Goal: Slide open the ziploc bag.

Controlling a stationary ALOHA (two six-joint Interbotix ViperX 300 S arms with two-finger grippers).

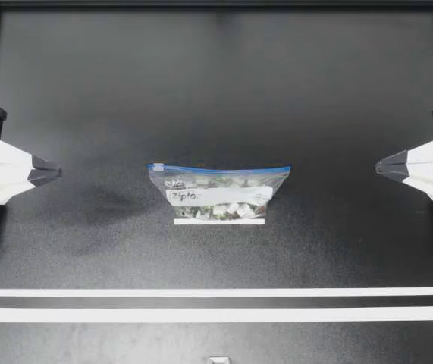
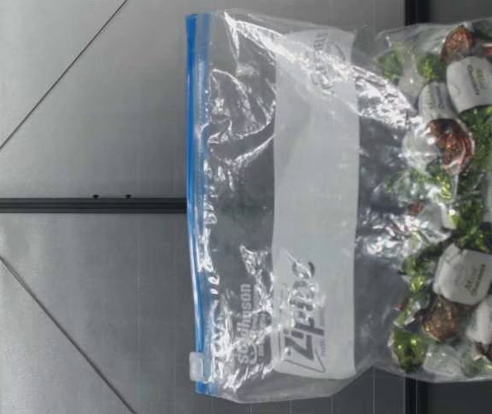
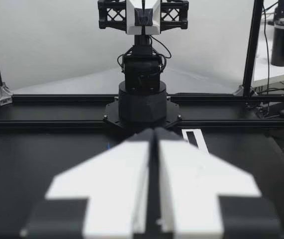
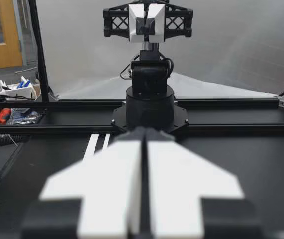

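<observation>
A clear ziploc bag [image 1: 218, 192] holding wrapped candies sits at the table's middle, its blue zip strip [image 1: 218, 167] along the far edge. The small slider [image 1: 152, 166] is at the strip's end toward my left arm. My left gripper [image 1: 58, 173] is shut and empty, far to the bag's left. On the opposite side my right gripper [image 1: 377, 165] is also shut and empty, well apart from the bag. In the low view the bag [image 2: 314, 216] shows with the strip [image 2: 194, 198] down its left edge and the slider [image 2: 196, 366] at one end. Each wrist view shows its own closed fingers [image 3: 132, 169] [image 4: 127, 169].
A short white tape strip [image 1: 218, 221] lies just in front of the bag. Two long white tape lines [image 1: 216, 292] [image 1: 216, 313] cross the table nearer the front. Black frame posts stand at both sides. Beyond each gripper the wrist views show the other arm's base [image 3: 142, 94] [image 4: 149, 94].
</observation>
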